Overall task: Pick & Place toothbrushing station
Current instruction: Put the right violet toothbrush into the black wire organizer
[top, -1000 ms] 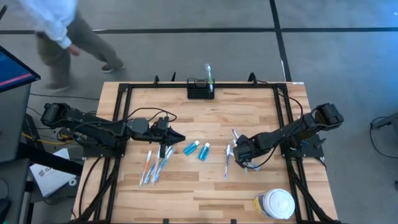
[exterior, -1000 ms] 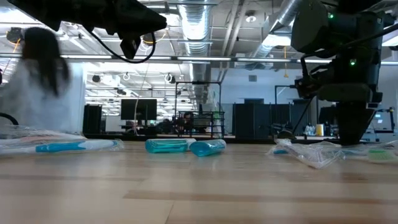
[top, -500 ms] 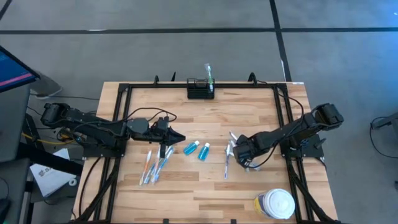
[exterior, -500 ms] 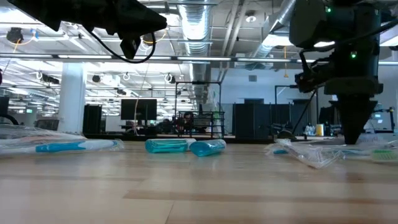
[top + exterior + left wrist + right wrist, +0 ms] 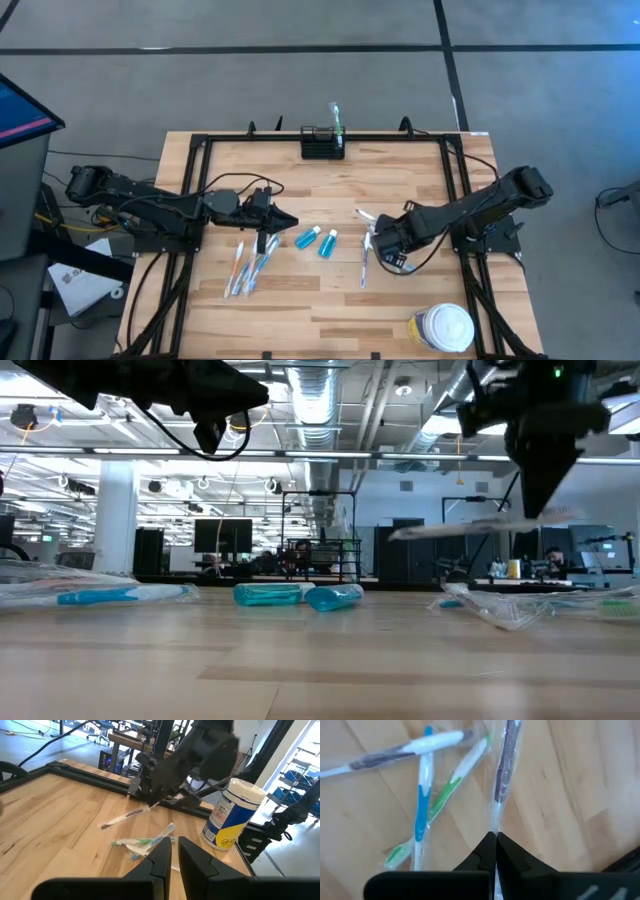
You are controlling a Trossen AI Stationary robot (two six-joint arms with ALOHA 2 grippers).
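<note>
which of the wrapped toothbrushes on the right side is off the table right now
The purple-handled toothbrush, pinched by the right gripper; the blue toothbrush and green toothbrush lie flat.

The right gripper (image 5: 541, 510) has lifted a wrapped toothbrush (image 5: 470, 527) off the table (image 5: 300, 660).

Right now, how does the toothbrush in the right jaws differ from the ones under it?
The held toothbrush hangs roughly level above the table, clamped at one end by the right gripper; the loose toothbrushes lie flat, overlapping on the wood. Held one has dark purple on the handle; loose ones show blue, green, and another dark. All are in clear wrappers.
</note>
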